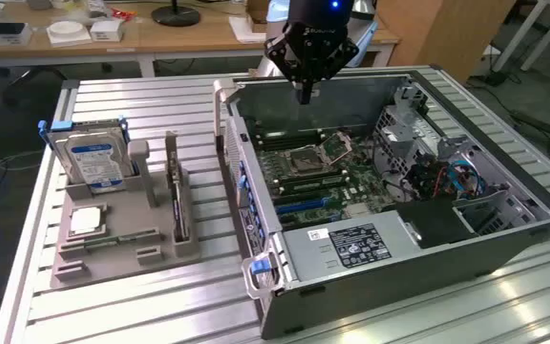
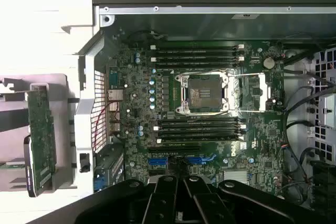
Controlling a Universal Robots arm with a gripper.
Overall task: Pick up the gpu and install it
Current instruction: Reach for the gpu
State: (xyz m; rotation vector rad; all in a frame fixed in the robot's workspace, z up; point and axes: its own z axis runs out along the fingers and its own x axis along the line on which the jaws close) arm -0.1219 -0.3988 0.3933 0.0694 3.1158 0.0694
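Open-case scene. My gripper (image 1: 304,97) hangs over the far side of the computer case (image 1: 428,279), above the motherboard (image 1: 323,179), jaws closed together on nothing. The gpu (image 1: 175,193) stands on edge in the grey holder (image 1: 112,251) at the exterior view's left, near 1 hard drive (image 1: 94,161), well apart from me.

Bright even light, with white glare on the slatted table (image 1: 523,301).

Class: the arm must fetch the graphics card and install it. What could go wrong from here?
The thin dark circuit card stands on edge in its grey holder beside the silver hard drive; a misaimed grasp might hit that. The shut black gripper hangs over the green motherboard; dropping could strike it.
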